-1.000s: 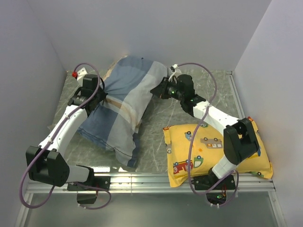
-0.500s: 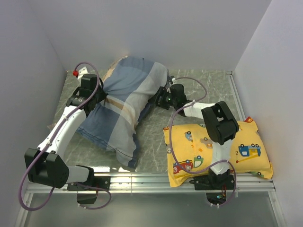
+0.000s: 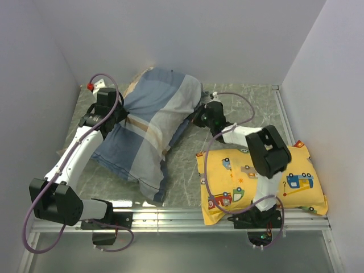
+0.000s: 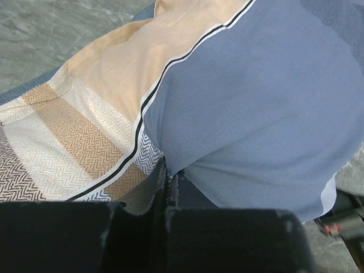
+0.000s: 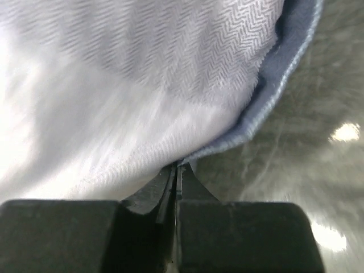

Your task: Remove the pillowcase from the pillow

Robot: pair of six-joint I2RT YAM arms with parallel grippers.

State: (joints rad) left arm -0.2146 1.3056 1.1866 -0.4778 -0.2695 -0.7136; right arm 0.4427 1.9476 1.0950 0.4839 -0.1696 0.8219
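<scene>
Plump white pillow: hidden inside blue-grey striped cloth pillowcase (image 3: 151,122); left tool (image 3: 121,119) tips buried in its folds in top view; small red fitting near far left corner of grey marbled table (image 3: 187,156), part of left arm's cable; yellow cartoon-print pillow (image 3: 298,182) partly covered by right arm.

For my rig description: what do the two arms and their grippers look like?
The left arm and right arm have white links and black joints. A purple cable loops along each. The left gripper and right gripper have black fingers.
</scene>
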